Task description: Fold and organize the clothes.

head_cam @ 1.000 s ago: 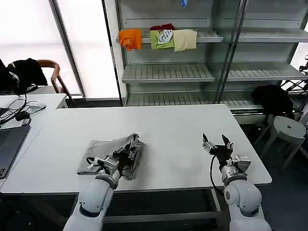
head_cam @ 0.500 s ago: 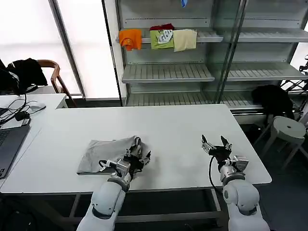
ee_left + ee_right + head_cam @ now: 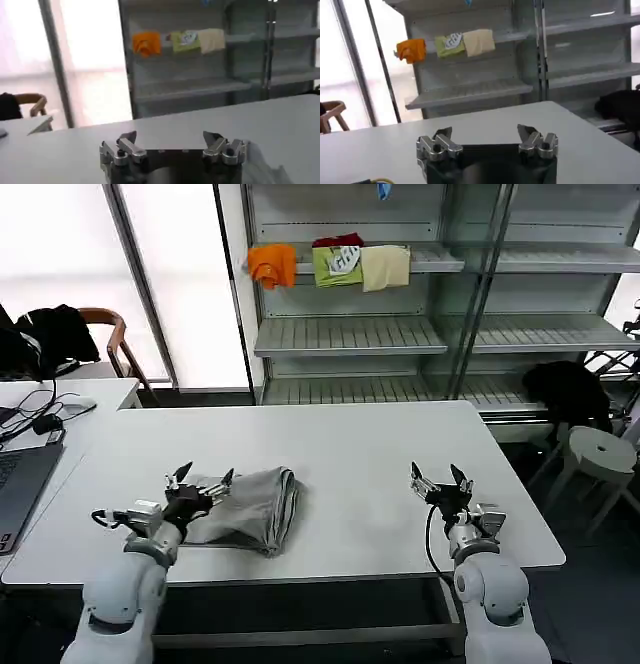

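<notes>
White and broad, the counter [image 3: 350, 434] is stretching out before grey shelving [image 3: 400, 334] where orange, green and cream cloths [image 3: 330, 264] are hanging. Toward the left, the left hand [image 3: 200, 481] is hovering with its fingers spread apart at the near-left edge of the folded grey shirt [image 3: 250, 506], gripping nothing. That shirt is lying on the counter's front left part. Well to the right, the right hand [image 3: 437, 478] is waiting near the front edge, fingers likewise apart and empty.

Soft, matt grey cloth shirt [image 3: 250, 506] on a smooth white table [image 3: 360, 454]; metal shelving [image 3: 350, 334] behind.
</notes>
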Controlling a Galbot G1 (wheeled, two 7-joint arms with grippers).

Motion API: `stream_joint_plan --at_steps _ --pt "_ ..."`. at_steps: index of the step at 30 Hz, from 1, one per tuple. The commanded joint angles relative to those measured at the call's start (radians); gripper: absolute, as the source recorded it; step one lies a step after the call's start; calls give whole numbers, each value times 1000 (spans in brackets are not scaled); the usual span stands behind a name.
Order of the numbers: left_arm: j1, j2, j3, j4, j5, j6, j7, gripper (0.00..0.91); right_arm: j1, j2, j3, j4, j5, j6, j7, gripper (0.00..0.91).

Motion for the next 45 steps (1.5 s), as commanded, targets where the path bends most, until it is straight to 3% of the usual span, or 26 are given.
stream_joint_plan --at_steps 1,13,14,15,17,20,22,23,24,25,37,45 --pt "27 50 -153 125 -72 -19 6 907 2 12 -8 -5 -12 -2 0 907" --pt "7 11 -100 246 -27 -10 -39 907 -22 3 2 4 -11 -1 2 907" --pt "9 11 -100 248 -29 -9 -38 877 -22 3 3 4 -11 0 3 907" --pt "10 11 -99 248 -29 -9 -38 675 -23 3 3 4 -11 0 3 907" --pt "12 10 -99 244 -52 11 -38 474 -24 2 3 4 -11 0 3 907" --pt "11 4 -99 243 -69 21 -39 474 -25 4 2 5 -11 0 3 907" --pt "13 2 -98 243 -74 21 -37 393 -27 5 2 5 -11 1 4 907" --pt "15 2 -97 243 -77 21 -36 242 -28 5 1 5 -11 1 4 907" --pt "16 2 -96 244 -86 21 -36 191 -28 5 2 6 -11 1 4 907" --pt "17 1 -96 243 -91 21 -35 30 -29 4 2 8 -11 1 5 907" --pt "31 -5 -72 226 -104 7 -8 10 -34 5 5 21 -11 1 11 907" --pt "30 -6 -100 207 -17 -131 -6 10 -35 0 10 21 -10 2 12 907"
